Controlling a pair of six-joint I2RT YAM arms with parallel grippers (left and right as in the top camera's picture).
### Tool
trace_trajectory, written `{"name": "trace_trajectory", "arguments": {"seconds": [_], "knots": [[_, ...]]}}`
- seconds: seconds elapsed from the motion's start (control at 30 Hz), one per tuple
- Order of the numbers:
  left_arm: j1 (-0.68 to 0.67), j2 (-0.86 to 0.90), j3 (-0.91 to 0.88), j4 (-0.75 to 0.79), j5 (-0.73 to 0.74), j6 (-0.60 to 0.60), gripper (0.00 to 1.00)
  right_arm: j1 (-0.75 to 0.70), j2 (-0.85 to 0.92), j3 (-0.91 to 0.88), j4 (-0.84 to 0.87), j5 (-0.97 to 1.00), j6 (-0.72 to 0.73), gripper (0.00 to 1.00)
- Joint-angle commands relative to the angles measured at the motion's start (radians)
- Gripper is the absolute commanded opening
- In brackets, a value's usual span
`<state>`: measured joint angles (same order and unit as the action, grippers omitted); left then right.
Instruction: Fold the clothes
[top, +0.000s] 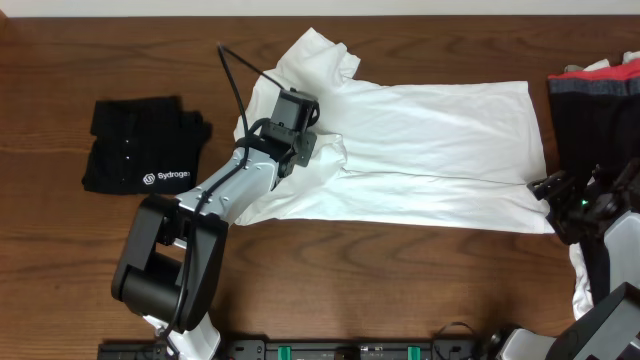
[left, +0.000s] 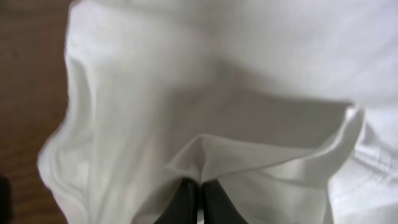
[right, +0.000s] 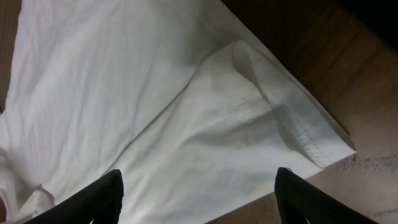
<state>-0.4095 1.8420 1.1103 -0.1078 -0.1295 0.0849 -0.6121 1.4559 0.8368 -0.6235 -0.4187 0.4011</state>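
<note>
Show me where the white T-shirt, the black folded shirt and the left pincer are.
white T-shirt (top: 440, 140), overhead view, flat middle of its body.
black folded shirt (top: 135, 140), overhead view, plain cloth above the lettering.
left pincer (left: 199, 190), left wrist view, between its closed fingertips.

The soft fabric T-shirt (top: 440, 140) is plain white throughout. The folded fabric shirt (top: 140, 145) is black with white lettering (plus a small white emblem). The wooden table (top: 90, 50) is dark brown with darker grain.
</note>
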Motion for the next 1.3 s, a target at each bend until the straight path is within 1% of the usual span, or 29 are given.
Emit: {"name": "trace_trajectory", "arguments": {"seconds": [0.0, 0.13, 0.17, 0.2, 0.27, 0.3, 0.33, 0.4, 0.53, 0.57, 0.6, 0.67, 0.7, 0.8, 0.93, 1.13, 1.27], "knots": [[0.002, -0.013, 0.020, 0.027, -0.021, 0.046, 0.06, 0.006, 0.003, 0.018, 0.003, -0.004, -0.013, 0.76], [0.002, 0.003, 0.020, 0.036, -0.021, 0.054, 0.06, 0.006, 0.003, 0.018, 0.003, -0.004, -0.013, 0.77], [0.004, 0.008, 0.020, 0.036, -0.021, 0.053, 0.08, 0.006, 0.003, 0.018, 0.003, -0.004, -0.013, 0.77], [0.007, 0.012, 0.020, 0.036, -0.021, 0.053, 0.15, 0.006, 0.003, 0.018, 0.003, -0.004, -0.013, 0.77], [0.018, 0.017, 0.020, 0.035, -0.022, 0.053, 0.33, 0.006, 0.003, 0.018, 0.003, -0.004, -0.013, 0.77], [0.026, 0.017, 0.020, 0.035, -0.022, 0.053, 0.44, 0.006, 0.003, 0.018, 0.003, -0.004, -0.013, 0.77], [0.033, 0.017, 0.020, 0.035, -0.022, 0.052, 0.51, 0.006, 0.003, 0.018, 0.003, -0.004, -0.013, 0.76], [0.050, 0.013, 0.020, 0.029, -0.021, 0.039, 0.58, 0.006, 0.003, 0.018, 0.003, -0.005, -0.013, 0.77], [0.060, -0.021, 0.020, -0.063, -0.017, -0.008, 0.59, 0.006, 0.003, 0.018, 0.003, -0.004, -0.013, 0.77], [0.057, -0.031, 0.020, -0.092, -0.003, -0.012, 0.59, 0.006, 0.003, 0.018, 0.004, -0.004, -0.013, 0.77], [0.053, -0.045, 0.020, -0.128, 0.037, -0.012, 0.50, 0.006, 0.003, 0.018, 0.006, -0.004, -0.013, 0.77], [0.039, -0.067, 0.020, -0.199, 0.142, -0.013, 0.11, 0.006, 0.003, 0.018, 0.006, -0.004, -0.013, 0.76], [0.029, -0.072, 0.020, -0.232, 0.180, -0.013, 0.06, 0.006, 0.003, 0.018, 0.006, -0.004, -0.013, 0.77], [-0.002, -0.063, 0.013, -0.287, 0.190, -0.027, 0.06, 0.006, 0.003, 0.018, 0.006, -0.004, -0.013, 0.77], [-0.041, -0.028, -0.016, -0.276, 0.190, -0.042, 0.06, 0.006, 0.003, 0.018, 0.006, -0.004, -0.013, 0.77], [-0.051, 0.047, -0.029, -0.177, 0.183, -0.037, 0.06, 0.006, 0.003, 0.018, 0.002, -0.005, -0.013, 0.77], [-0.050, 0.090, -0.029, -0.077, 0.112, -0.033, 0.06, 0.006, 0.003, 0.018, -0.002, -0.005, -0.013, 0.77]]}}
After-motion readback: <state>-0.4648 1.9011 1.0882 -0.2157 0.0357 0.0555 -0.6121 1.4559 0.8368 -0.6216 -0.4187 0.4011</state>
